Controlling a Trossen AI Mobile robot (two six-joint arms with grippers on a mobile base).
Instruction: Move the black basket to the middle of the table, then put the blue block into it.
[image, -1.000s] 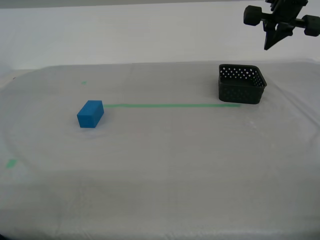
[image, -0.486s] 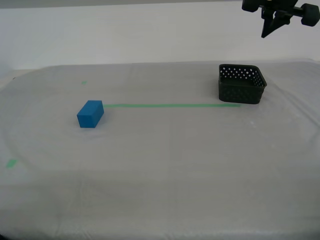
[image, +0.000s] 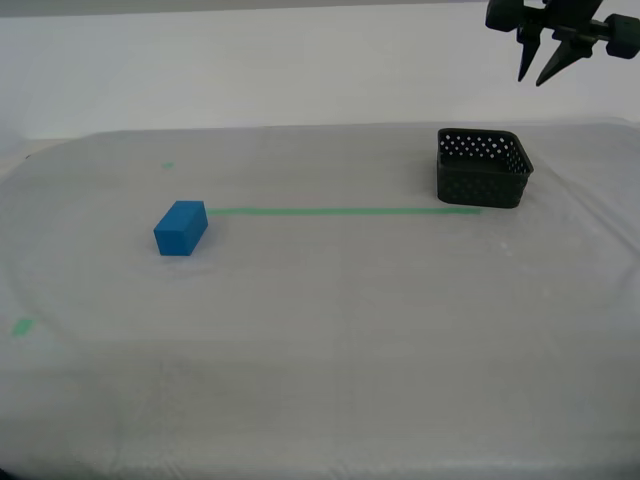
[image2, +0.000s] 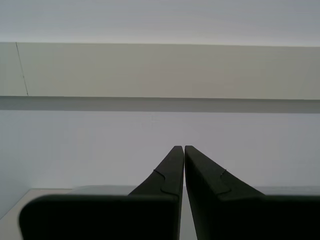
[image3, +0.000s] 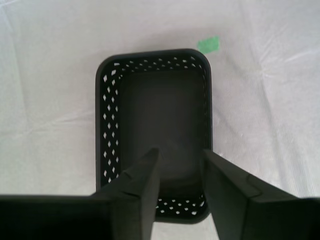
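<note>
Exterior view, catalogued near to far:

- Table (image: 330, 400) — whitish-grey cloth, bare in the foreground; a small green tape mark (image: 22, 326) near the exterior view's left edge.
- Blue block (image: 181, 228) — rests on the cloth toward the exterior view's left, at the end of a thin green tape line (image: 345, 211).
- Black basket (image: 482, 168) — perforated, empty, upright, at the far end of that line toward the exterior view's right; well apart from the block, not in the middle of the table.
- First gripper (image: 541, 73) — hangs high above the basket, tips pointing down, jaws parted, holding nothing. Its wrist view looks straight down into the basket (image3: 155, 135), the gripper (image3: 181, 159) poised over the near short wall; the basket's long axis runs away from the camera, along the line of sight between the fingers.
- Second gripper (image2: 180, 148) — fingers pressed together, empty, facing a blank wall; not seen in the exterior view.

Judgement: the basket move is not yet begun. The first gripper is the nearer tool — the basket lies directly beneath it, so a straight descent onto the near wall looks the likely next call.
</note>
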